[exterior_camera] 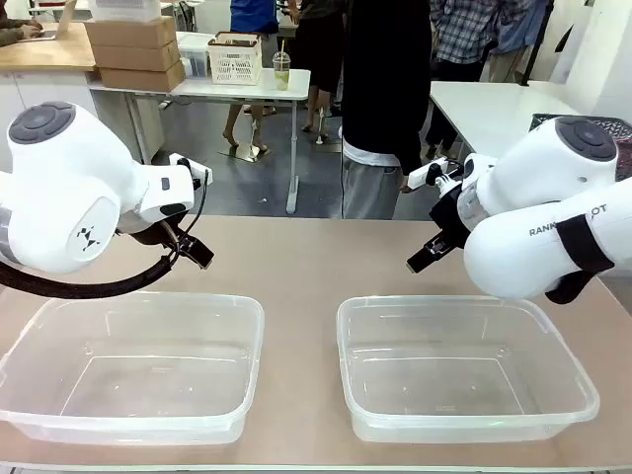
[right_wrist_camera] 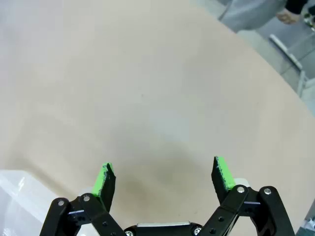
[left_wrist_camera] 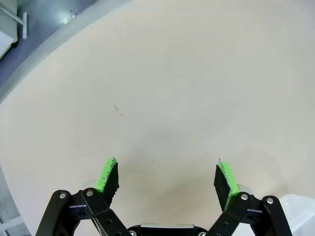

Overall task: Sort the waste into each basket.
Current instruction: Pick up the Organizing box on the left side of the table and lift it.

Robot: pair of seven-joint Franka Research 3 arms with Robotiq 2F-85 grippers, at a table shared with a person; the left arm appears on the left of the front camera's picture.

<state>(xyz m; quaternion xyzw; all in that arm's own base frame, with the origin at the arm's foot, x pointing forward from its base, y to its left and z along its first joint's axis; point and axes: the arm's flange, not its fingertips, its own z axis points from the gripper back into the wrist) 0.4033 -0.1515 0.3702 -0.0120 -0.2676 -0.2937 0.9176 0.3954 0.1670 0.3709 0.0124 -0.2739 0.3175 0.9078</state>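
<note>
Front view: we see the left gripper [exterior_camera: 197, 255] and the right gripper [exterior_camera: 425, 259] hanging above the pale beige bench [exterior_camera: 296, 262], well apart. Each has its jaws spread wide with nothing between them.
Baskets: the transparent colourless plastic rectangular left tub [exterior_camera: 148, 302] lies below the left gripper, on its near side. The matching clear right tub [exterior_camera: 444, 304] lies the same way under the right gripper. Neither has anything in it yet.
Left wrist view: the bench is bare ahead of the left gripper's green pads [left_wrist_camera: 109, 174]. A corner of the left tub sits just beside the base of one finger.
Right wrist view: the bench is bare ahead of the right gripper's green pads [right_wrist_camera: 104, 179]. A corner of the right tub sits just beside the base of one finger.
Person: a person in a dark top [exterior_camera: 385, 99] stands beyond the bench's far edge, ahead of both grippers.
Waste: we judge that sorting has not begun, since the bench ahead of both grippers carries none.
Handling, waste: we expect light, thin-walled pieces that dent and slip. We would close gently across the middle of the body.
Handling, tubs: we judge them light, with slick, flexing walls that slide if knocked. If we must hold one, the rolled rim on a long side looks best.
</note>
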